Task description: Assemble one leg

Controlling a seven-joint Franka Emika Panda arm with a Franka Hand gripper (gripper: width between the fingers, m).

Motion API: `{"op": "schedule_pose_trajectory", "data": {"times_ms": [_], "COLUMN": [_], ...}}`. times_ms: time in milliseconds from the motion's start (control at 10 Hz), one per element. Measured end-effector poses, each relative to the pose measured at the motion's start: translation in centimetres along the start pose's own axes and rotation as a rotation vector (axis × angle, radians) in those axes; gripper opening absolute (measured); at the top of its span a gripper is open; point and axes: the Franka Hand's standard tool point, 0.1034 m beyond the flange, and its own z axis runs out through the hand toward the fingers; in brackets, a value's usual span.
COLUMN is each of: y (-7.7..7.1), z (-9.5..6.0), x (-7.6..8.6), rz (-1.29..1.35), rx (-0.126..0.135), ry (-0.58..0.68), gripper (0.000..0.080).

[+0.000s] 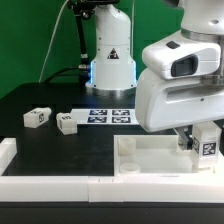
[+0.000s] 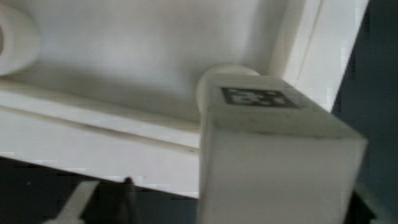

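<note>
My gripper is closing on one leg, a chunky white block with a black-and-white tag, upright at the large white tray-like part, near the corner on the exterior view's right. In the wrist view the leg reaches out from between the jaws over the tray's flat inner face, beside its raised rim. A round corner socket shows at the edge of that view. Whether the leg touches the tray cannot be told.
Two more loose legs lie on the black table at the exterior view's left. The marker board lies behind the tray, in front of the robot base. A white rail runs along the table's front edge.
</note>
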Motion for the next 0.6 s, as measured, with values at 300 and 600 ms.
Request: {"op": "schedule_pose_trajectory", "data": {"times_ms": [300,600], "y": [0.0,0.0], "z": [0.02,0.03], "x": [0.03,0.03], "rz": [-0.001,0.034], "rx": [0.0,0.0], "ry": [0.001,0.001], "gripper": [0.029,0.029]}}
